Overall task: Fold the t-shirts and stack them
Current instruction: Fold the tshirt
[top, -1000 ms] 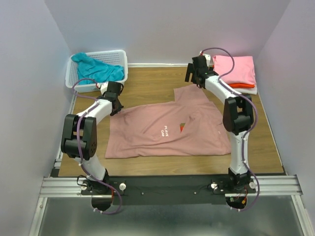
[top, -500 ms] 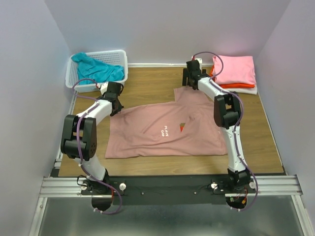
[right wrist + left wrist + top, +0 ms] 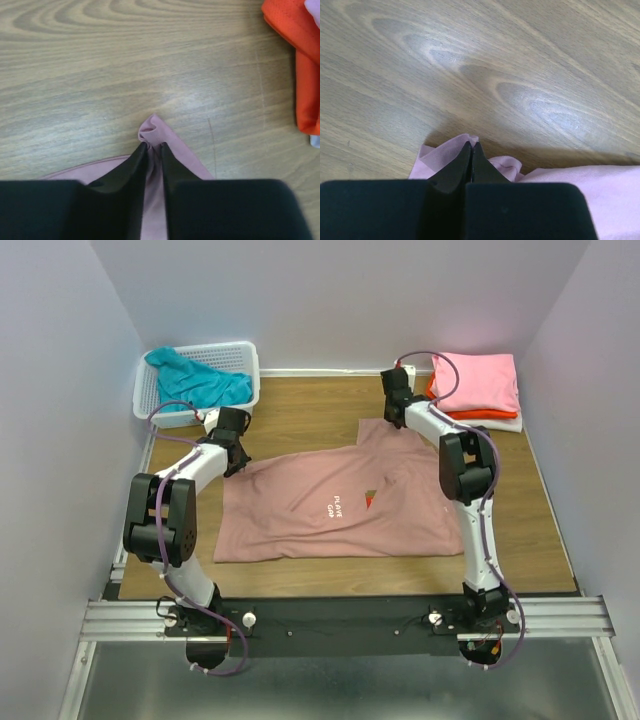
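A dusty-pink t-shirt (image 3: pixel 340 502) with white print lies spread across the wooden table. My left gripper (image 3: pixel 232 462) sits at its far left corner, shut on a bunched fold of the pink cloth (image 3: pixel 442 155). My right gripper (image 3: pixel 392 418) is at the shirt's far right corner, by the sleeve, with its jaws closed on a pinched tip of the pink cloth (image 3: pixel 154 129). A teal t-shirt (image 3: pixel 198 382) lies in the basket. Folded bright pink (image 3: pixel 478 380), orange (image 3: pixel 295 35) and white (image 3: pixel 512 424) t-shirts are stacked at the back right.
The white lattice basket (image 3: pixel 245 352) stands at the back left corner. The folded stack lies close to the right of my right gripper. Walls close in the table on the left, back and right.
My right gripper has dropped from beside the folded stack onto the shirt's far right corner and closed on the cloth. The left arm has not moved.
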`<action>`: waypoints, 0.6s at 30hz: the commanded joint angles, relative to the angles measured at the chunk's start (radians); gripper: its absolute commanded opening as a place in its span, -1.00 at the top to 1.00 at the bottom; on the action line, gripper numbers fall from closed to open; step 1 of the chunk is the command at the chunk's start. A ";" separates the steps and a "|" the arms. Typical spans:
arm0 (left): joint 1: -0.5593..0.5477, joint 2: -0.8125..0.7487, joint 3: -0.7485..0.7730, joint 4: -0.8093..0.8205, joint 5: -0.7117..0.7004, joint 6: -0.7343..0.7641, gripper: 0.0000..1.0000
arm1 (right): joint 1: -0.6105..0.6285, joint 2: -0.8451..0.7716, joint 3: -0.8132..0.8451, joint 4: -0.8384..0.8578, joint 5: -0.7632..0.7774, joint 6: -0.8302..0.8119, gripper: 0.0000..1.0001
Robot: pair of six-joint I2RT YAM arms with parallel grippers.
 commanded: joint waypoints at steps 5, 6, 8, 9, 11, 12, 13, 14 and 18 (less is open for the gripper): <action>-0.016 -0.036 0.016 -0.002 0.013 0.011 1.00 | 0.002 -0.054 -0.006 -0.043 0.051 0.013 0.99; -0.016 -0.040 0.017 -0.003 0.013 0.011 1.00 | 0.002 -0.062 -0.006 -0.043 0.052 0.012 0.99; -0.019 -0.052 0.014 -0.005 0.013 0.010 1.00 | 0.002 -0.105 -0.035 -0.041 0.046 0.012 0.99; -0.022 -0.057 0.011 -0.005 0.013 0.010 1.00 | 0.002 -0.146 -0.054 -0.040 0.043 0.015 0.99; -0.025 -0.072 0.005 -0.005 0.012 0.005 1.00 | 0.003 -0.195 -0.098 -0.034 0.032 0.027 0.99; -0.026 -0.079 -0.001 -0.005 0.012 0.004 1.00 | 0.002 -0.222 -0.159 -0.029 0.026 0.030 0.99; -0.028 -0.089 -0.006 -0.005 0.013 0.004 1.00 | 0.003 -0.278 -0.190 -0.020 0.020 0.033 0.99; -0.031 -0.094 -0.010 -0.005 0.013 0.002 1.00 | 0.003 -0.306 -0.225 -0.005 0.012 0.033 0.99; -0.036 -0.120 -0.036 -0.005 0.015 -0.001 1.00 | 0.006 -0.448 -0.365 0.015 -0.008 0.041 0.99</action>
